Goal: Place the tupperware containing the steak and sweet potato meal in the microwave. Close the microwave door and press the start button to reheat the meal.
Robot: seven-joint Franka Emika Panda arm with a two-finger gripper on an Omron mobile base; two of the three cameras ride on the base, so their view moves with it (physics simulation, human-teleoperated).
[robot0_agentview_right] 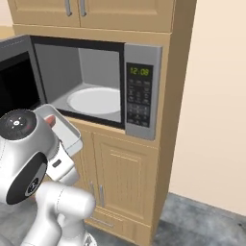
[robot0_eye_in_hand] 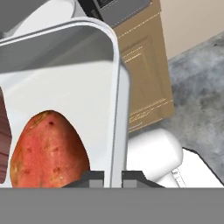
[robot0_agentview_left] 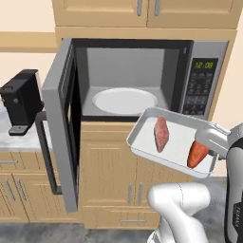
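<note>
Tupperware point(robot0_agentview_left: 167, 151) held aloft, in front of the open microwave point(robot0_agentview_left: 142, 78).
You see the gripper point(robot0_eye_in_hand: 113, 177) pinching the tray's rim; steak point(robot0_agentview_left: 161, 133) and sweet potato point(robot0_agentview_left: 197, 154) lie inside; the microwave door point(robot0_agentview_left: 61, 118) stands swung left, the white turntable plate point(robot0_agentview_left: 124, 100) bare.

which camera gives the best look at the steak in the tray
The left base view: the whole steak lies in plain sight in the tupperware, beside the sweet potato. The hand view catches just a dark red sliver of it at its left edge. From the right base view I can't make it out.
</note>
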